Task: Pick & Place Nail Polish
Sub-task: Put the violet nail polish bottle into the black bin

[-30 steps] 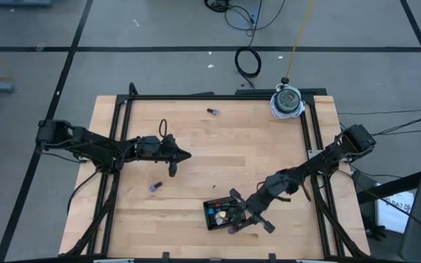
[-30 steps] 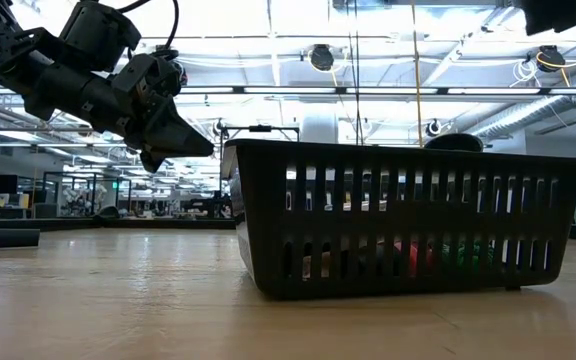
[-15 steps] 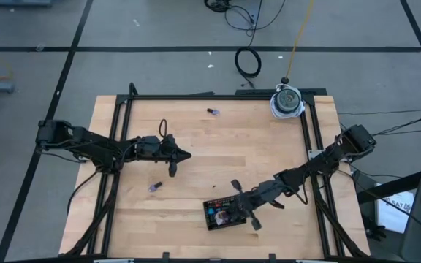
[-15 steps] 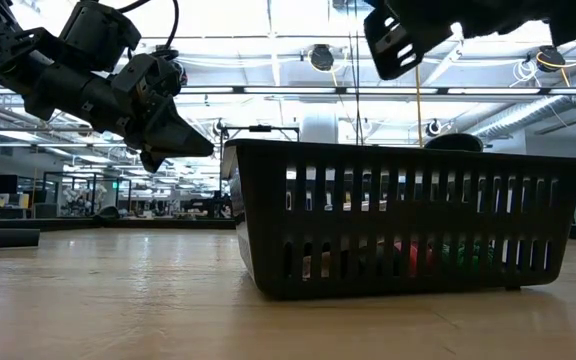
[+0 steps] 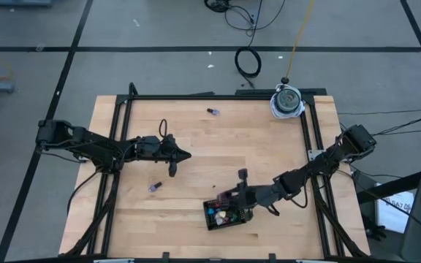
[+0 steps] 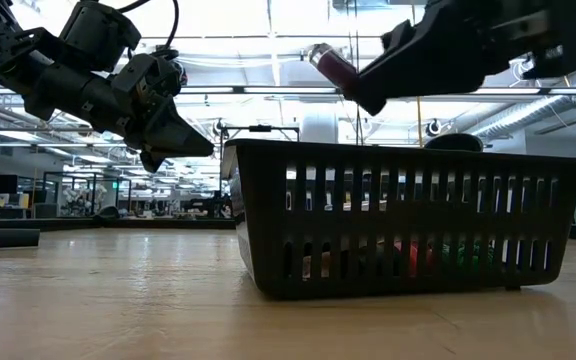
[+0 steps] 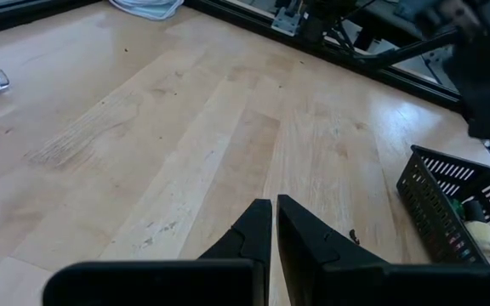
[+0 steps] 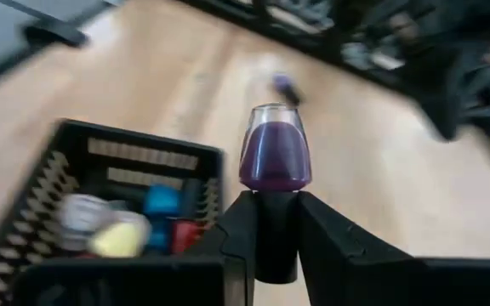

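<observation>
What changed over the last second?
The right gripper, shut on a purple nail polish bottle by its cap, swung from the black basket's near right corner to above its far right rim. Nothing was taken or let go. The left gripper, shut, stayed mid-table, as did the loose bottles on the table.

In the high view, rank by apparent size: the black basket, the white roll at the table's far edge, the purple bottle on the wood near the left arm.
1. Black basket
2. White roll
3. Purple bottle, smallest by far.
</observation>
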Robot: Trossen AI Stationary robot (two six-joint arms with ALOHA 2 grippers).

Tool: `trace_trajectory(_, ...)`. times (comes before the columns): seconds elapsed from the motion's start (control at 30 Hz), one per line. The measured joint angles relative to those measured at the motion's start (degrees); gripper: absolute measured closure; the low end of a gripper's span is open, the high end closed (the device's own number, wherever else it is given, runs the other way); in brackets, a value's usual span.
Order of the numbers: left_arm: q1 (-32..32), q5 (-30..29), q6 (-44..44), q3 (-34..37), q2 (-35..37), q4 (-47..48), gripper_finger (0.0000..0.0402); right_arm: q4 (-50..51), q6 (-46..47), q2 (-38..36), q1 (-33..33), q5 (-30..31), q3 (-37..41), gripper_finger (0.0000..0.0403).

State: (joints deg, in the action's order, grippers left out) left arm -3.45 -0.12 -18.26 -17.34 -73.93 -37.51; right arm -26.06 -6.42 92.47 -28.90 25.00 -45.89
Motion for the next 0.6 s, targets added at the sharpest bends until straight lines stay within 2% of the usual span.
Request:
trace_trajectory(0.33,0.0,0.0,0.0,0.0,0.0,0.0,0.0382,-0.1,-12.6,0.0,-3.7,31.1,0.0,0.0356)
trace_trajectory(0.43,0.0,0.0,0.0,0.0,0.0,0.0,0.0382,-0.1,-14.0,0.0,-3.8,36.2,0.0,0.0356)
trace_trajectory(0.6,0.0,0.0,0.0,0.0,0.0,0.0,0.0382,-0.3,-15.9,0.0,-3.7,40.3,0.0,0.0356)
